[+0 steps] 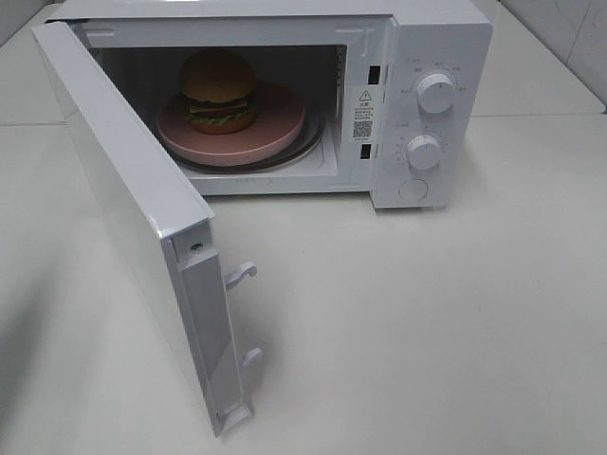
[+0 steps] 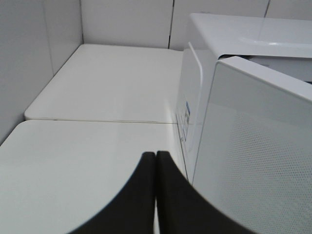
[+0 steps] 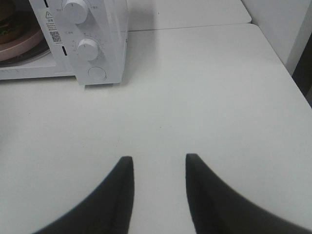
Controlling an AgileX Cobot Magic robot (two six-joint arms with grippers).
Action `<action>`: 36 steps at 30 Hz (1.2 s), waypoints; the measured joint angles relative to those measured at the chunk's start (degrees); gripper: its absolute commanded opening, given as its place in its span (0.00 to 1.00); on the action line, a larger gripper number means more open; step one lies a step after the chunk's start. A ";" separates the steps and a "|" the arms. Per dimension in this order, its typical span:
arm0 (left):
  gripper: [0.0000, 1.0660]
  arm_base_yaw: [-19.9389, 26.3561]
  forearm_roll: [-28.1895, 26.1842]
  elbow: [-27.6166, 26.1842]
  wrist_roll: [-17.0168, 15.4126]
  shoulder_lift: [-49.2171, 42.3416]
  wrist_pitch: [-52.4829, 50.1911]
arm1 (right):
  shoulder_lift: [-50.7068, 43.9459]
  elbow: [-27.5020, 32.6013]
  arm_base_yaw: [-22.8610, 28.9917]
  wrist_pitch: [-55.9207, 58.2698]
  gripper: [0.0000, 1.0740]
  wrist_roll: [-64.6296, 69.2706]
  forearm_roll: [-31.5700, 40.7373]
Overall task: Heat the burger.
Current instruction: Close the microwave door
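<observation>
The burger (image 1: 219, 90), tan bun with green and dark layers, sits on a round pink plate (image 1: 275, 133) inside the white microwave (image 1: 441, 38). The microwave door (image 1: 114, 190) stands swung wide open to the left. Neither gripper shows in the exterior high view. In the left wrist view my left gripper (image 2: 155, 155) is shut with nothing between its fingers, beside the outer face of the door (image 2: 263, 146). My right gripper (image 3: 158, 163) hovers open and empty over the table, in front of and to the right of the microwave's control panel (image 3: 90, 48). The plate's edge (image 3: 19, 46) shows there too.
Two round knobs (image 1: 436, 92) (image 1: 424, 152) and a round button (image 1: 413, 190) sit on the microwave's right panel. Two latch hooks (image 1: 242, 275) stick out from the door's free edge. The white tabletop (image 1: 427, 322) spreads out in front. Tiled walls rise behind the left side.
</observation>
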 measured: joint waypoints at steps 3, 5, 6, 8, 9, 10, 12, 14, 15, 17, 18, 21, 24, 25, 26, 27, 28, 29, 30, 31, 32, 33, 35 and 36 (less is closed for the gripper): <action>0.00 0.00 3.61 0.00 -0.06 6.53 -7.73 | 0.00 0.00 0.00 0.00 0.35 0.00 0.00; 0.00 0.00 4.58 0.00 -0.06 10.66 -12.20 | 0.00 0.00 0.00 0.00 0.35 0.00 0.00; 0.00 0.00 4.58 0.00 -0.06 10.66 -12.20 | 0.00 0.00 0.00 0.00 0.35 0.00 0.00; 0.00 0.00 5.10 -0.06 -0.06 16.10 -17.25 | 0.00 0.00 0.00 0.00 0.35 0.00 0.00; 0.00 0.00 5.10 -0.06 -0.06 16.10 -17.25 | 0.00 0.00 0.00 0.00 0.35 0.00 0.00; 0.00 0.00 5.67 -0.06 -0.06 19.82 -21.08 | 0.00 0.00 0.00 0.00 0.35 0.00 0.00; 0.00 0.00 6.42 -0.11 -0.06 21.31 -22.63 | 0.00 0.00 0.00 0.00 0.35 0.00 0.00; 0.00 0.00 8.42 -0.11 -0.06 24.52 -26.53 | 0.00 0.00 0.00 0.00 0.35 0.00 0.00; 0.00 0.00 9.74 -0.11 -0.17 26.24 -28.25 | 0.00 0.00 0.00 0.00 0.35 0.00 0.00; 0.00 0.00 12.15 -0.17 -0.23 29.11 -30.88 | 0.00 0.00 0.00 0.00 0.35 0.00 0.00; 0.00 0.00 14.61 -0.17 -0.23 31.97 -33.40 | 0.00 0.00 0.00 0.00 0.35 0.00 0.00; 0.00 0.00 17.93 -0.17 -0.23 35.29 -37.76 | 0.00 0.00 0.00 0.00 0.35 0.00 0.00; 0.00 0.00 21.26 -0.34 -0.63 37.82 -40.05 | 0.00 0.00 0.00 0.00 0.35 0.00 0.00; 0.00 0.00 21.26 -0.34 -0.63 37.82 -40.05 | 0.00 0.00 0.00 0.00 0.35 0.00 0.00; 0.00 0.00 22.80 -0.74 -0.97 38.67 -40.05 | 0.00 0.00 0.00 0.00 0.35 0.00 0.00; 0.00 0.00 25.55 -1.95 -2.01 40.28 -40.11 | 0.00 0.00 0.00 0.00 0.35 0.00 0.00; 0.00 0.00 25.55 -1.95 -2.01 40.28 -40.11 | 0.00 0.00 0.00 0.00 0.35 0.00 0.00; 0.00 0.00 28.07 -3.38 -3.55 41.60 -40.16 | 0.00 0.00 0.00 0.00 0.35 0.00 0.00; 0.00 0.00 28.76 -4.01 -4.24 42.17 -40.22 | 0.00 0.00 0.00 0.00 0.35 0.00 0.00; 0.00 0.00 28.76 -4.01 -4.24 42.17 -40.22 | 0.00 0.00 0.00 0.00 0.35 0.00 0.00; 0.00 0.00 29.79 -5.10 -5.10 42.97 -40.34 | 0.00 0.00 0.00 0.00 0.35 0.00 0.00; 0.00 0.00 30.25 -5.67 -5.33 43.32 -40.39 | 0.00 0.00 0.00 0.00 0.35 0.00 0.00; 0.00 0.00 31.63 -6.65 -6.13 43.72 -40.51 | 0.00 0.00 0.00 0.00 0.35 0.00 0.00; 0.00 0.00 32.43 -6.93 -6.65 43.83 -40.68 | 0.00 0.00 0.00 0.00 0.35 0.00 0.00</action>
